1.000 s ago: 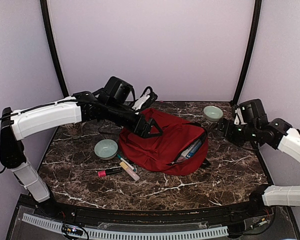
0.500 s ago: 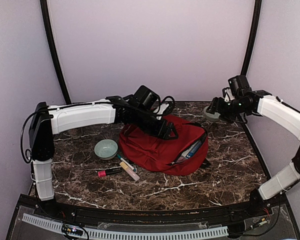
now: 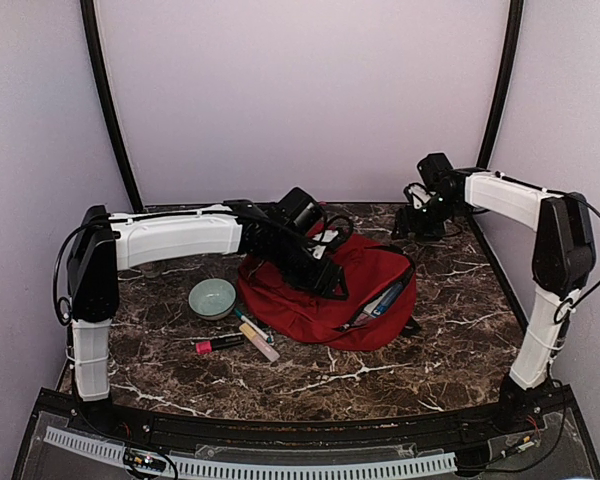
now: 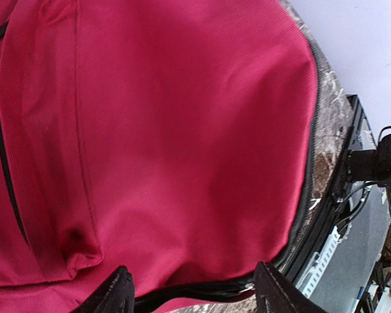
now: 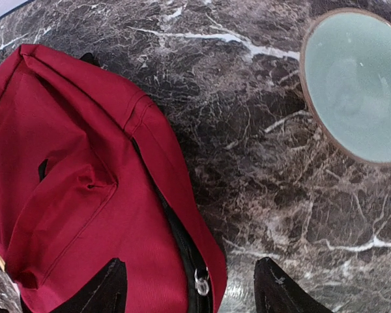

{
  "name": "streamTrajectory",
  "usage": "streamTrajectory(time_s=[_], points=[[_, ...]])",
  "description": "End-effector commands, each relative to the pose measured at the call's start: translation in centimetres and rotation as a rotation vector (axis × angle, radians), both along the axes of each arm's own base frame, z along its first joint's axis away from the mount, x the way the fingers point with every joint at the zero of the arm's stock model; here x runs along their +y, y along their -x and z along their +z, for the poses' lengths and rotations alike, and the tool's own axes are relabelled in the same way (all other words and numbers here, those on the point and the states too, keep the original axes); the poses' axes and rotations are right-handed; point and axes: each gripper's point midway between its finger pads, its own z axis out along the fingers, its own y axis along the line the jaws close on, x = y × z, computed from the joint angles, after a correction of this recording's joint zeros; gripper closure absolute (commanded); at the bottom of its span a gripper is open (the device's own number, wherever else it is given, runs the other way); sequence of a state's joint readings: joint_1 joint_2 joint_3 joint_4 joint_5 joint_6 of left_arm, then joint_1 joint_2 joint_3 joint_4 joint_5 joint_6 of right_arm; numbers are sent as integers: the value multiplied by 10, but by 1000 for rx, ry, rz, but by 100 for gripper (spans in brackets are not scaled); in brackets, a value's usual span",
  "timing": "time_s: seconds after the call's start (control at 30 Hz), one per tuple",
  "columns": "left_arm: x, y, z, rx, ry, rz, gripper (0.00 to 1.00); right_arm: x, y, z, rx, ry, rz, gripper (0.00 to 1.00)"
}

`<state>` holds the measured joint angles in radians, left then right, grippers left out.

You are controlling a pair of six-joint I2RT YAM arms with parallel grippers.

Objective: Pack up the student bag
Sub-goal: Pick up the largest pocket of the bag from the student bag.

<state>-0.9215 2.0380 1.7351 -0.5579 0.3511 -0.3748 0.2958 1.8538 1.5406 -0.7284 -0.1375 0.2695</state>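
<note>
Top cam looks down from behind; both wrist cams stare close down at the bag [image 3: 325,290].

We see the student bag [image 3: 310,310] in deep red, its zipper [image 5: 182,242] dark; the desk [image 3: 430,340] is dark brown marble veined in white; the near bowl [image 3: 212,297] is pale green; the far bowl [image 5: 358,85] is pale green with a brown rim; the marker [image 3: 220,343] is pink and black; the highlighter [image 3: 259,341] is peach; the left arm [image 3: 175,235] and right arm [image 3: 505,195] are white with black joints; the walls [image 3: 300,100] are pale lilac.
</note>
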Motion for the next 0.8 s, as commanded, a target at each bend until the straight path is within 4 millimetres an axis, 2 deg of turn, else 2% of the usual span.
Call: streamTrajectory(time_s=[0.0,0.13,0.33,0.6,0.77], points=[[22,7,3,-14,-77,38,35,-1,-19,2,-25,74,74,34],[31,5,6,-39,-94,66,35,0,-26,-12,7,120,94,46],[34,-6,11,-81,-109,98,35,12,-22,-27,34,116,135,54],[30,-28,17,-105,-100,120,35,38,-23,-30,33,96,185,55],[35,-43,19,-105,-90,144,35,31,-25,-35,31,143,178,58]])
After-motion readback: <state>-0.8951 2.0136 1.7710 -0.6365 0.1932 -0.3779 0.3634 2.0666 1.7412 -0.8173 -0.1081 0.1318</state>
